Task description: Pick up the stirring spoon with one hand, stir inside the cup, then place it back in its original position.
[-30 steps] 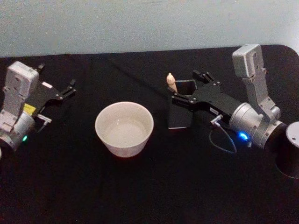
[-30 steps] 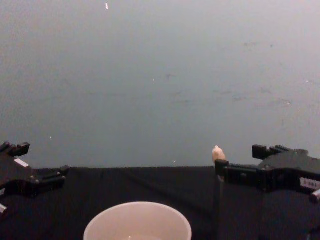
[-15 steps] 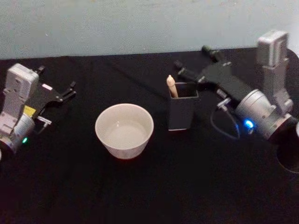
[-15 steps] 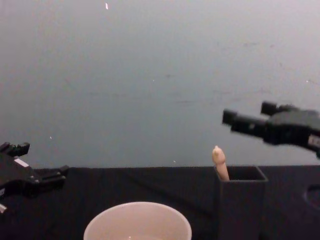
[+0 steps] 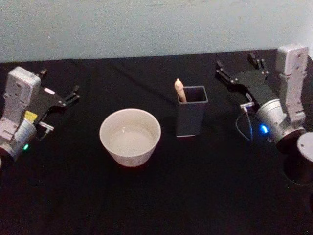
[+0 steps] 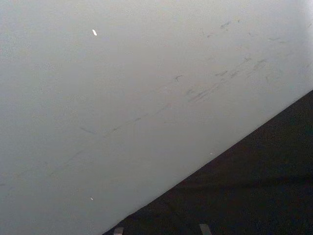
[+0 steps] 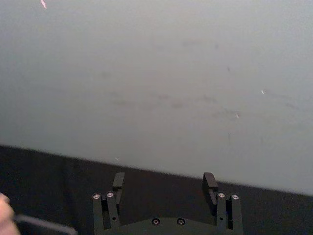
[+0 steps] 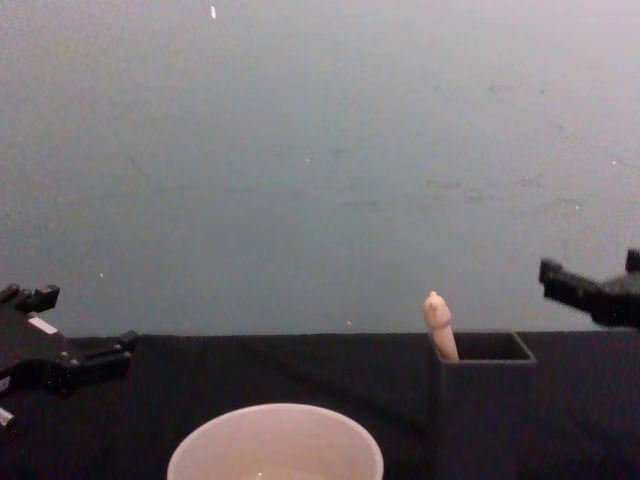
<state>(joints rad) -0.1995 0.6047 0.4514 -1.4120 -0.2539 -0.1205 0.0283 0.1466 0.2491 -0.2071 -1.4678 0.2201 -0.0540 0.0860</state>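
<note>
The slim cream-handled stirring spoon [image 5: 180, 90] stands in the dark grey square holder box [image 5: 191, 117] beside the wide cream-white cup [image 5: 130, 136], both black grippers, right [image 5: 235, 65] and left [image 5: 59, 88], released and apart, so the task seems finished.

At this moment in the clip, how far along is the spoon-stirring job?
It looks either finished or not begun. The stirring spoon stands in the holder box, beside the cup. Nothing is in hand: the right claw is open and empty, off to the box's right; the left claw sits open at the far left. Whether stirring happened cannot be told from the cup.
</note>
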